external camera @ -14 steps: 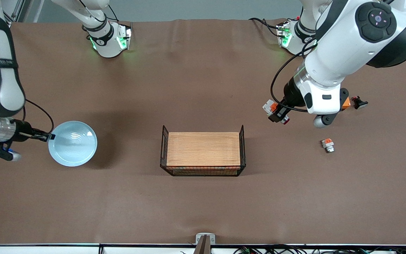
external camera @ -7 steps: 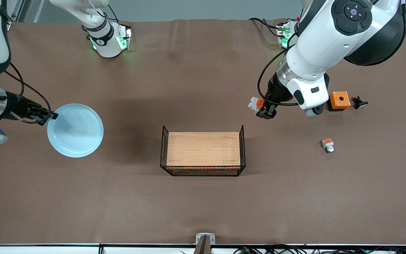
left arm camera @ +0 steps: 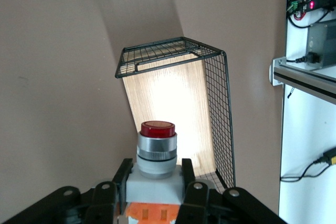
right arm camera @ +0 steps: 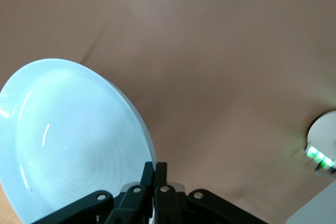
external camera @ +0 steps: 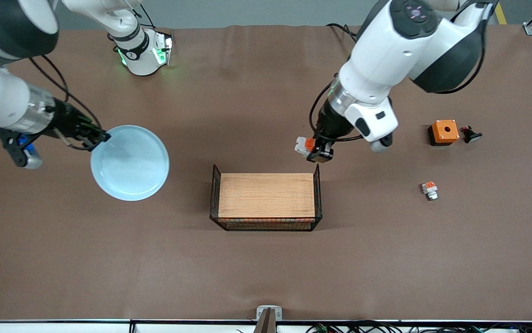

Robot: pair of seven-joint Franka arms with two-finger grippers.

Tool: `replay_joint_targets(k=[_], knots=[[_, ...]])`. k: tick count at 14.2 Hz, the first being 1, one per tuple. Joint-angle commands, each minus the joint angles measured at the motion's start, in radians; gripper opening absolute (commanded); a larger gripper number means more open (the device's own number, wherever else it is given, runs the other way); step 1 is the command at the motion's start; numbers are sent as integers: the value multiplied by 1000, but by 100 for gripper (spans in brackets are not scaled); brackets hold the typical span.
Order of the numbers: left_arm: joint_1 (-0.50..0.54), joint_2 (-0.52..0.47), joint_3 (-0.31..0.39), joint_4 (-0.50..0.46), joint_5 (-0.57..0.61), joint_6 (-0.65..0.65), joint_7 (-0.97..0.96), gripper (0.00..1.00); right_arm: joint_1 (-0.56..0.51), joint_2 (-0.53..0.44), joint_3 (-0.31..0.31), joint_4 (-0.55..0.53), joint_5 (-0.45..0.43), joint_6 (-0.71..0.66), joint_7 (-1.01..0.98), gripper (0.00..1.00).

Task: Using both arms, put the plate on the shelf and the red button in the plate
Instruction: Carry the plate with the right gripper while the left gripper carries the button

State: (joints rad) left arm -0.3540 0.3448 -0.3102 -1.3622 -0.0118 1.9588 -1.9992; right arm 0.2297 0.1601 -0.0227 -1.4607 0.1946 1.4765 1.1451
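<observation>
My left pincer (external camera: 320, 153) pinches the red button (external camera: 303, 144), now carried from beside the orange box (external camera: 443, 132) to high above the table near the wire basket (external camera: 317, 203) edge. My right pincer (external camera: 99, 137), clamped on the plate (external camera: 130, 162) rim, has swung it basketward. Both drops look close.

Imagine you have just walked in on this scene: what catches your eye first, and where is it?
Most striking is the pale blue plate, held up by its rim in the right gripper over the table toward the right arm's end. Next is the red button, clamped in the left gripper high up near one end wall of the wire basket, whose wooden board sits mid-table.
</observation>
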Motion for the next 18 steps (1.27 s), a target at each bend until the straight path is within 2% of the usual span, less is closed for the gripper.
replay_joint_targets(k=[1,5,7,11,16,18], knots=[[-37,69,10,84,78,-3,-110,28,83,9,-13,34,26,-7,167,0],[-37,91,11,103,82,-4,-161,28,196,10,-14,34,22,63,342,0],[-57,103,14,103,123,-12,-200,28,250,12,-14,34,14,103,436,0],[-77,115,46,104,141,-12,-242,28,354,36,-16,29,-18,163,641,0],[-72,106,39,107,138,-5,-242,28,468,116,-16,33,-79,263,878,0],[-66,102,39,143,133,12,-242,27,491,163,-16,34,-95,313,970,0]])
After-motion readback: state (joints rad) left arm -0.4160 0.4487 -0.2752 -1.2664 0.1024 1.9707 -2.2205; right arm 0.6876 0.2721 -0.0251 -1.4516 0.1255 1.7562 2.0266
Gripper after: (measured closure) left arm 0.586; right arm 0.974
